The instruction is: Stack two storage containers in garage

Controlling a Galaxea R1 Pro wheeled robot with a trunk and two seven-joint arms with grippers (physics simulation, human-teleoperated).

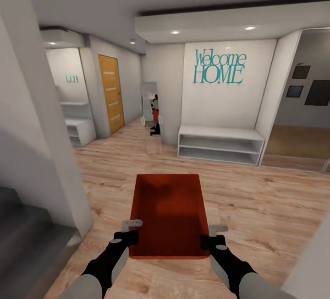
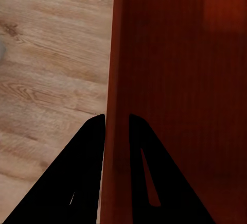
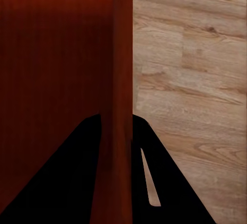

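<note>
I hold one red-orange storage container (image 1: 167,212), open-topped and empty, level in front of me above light wood-plank flooring. My left gripper (image 1: 130,229) is shut on its left wall near the closer corner. My right gripper (image 1: 214,236) is shut on its right wall. In the left wrist view, the thin wall (image 2: 116,69) runs between the fingers of the left gripper (image 2: 117,118). The right wrist view has the same wall grip, wall (image 3: 122,54) inside the right gripper (image 3: 117,117). The other container and the garage with its floor are out of view.
A white shelf bench (image 1: 220,145) stands ahead under a "Welcome HOME" wall. A grey pillar (image 1: 41,152) and dark steps (image 1: 27,244) are close on my left. Down the left passage are a wood door (image 1: 111,93) and a white cabinet (image 1: 80,132). An opening (image 1: 298,143) lies far right.
</note>
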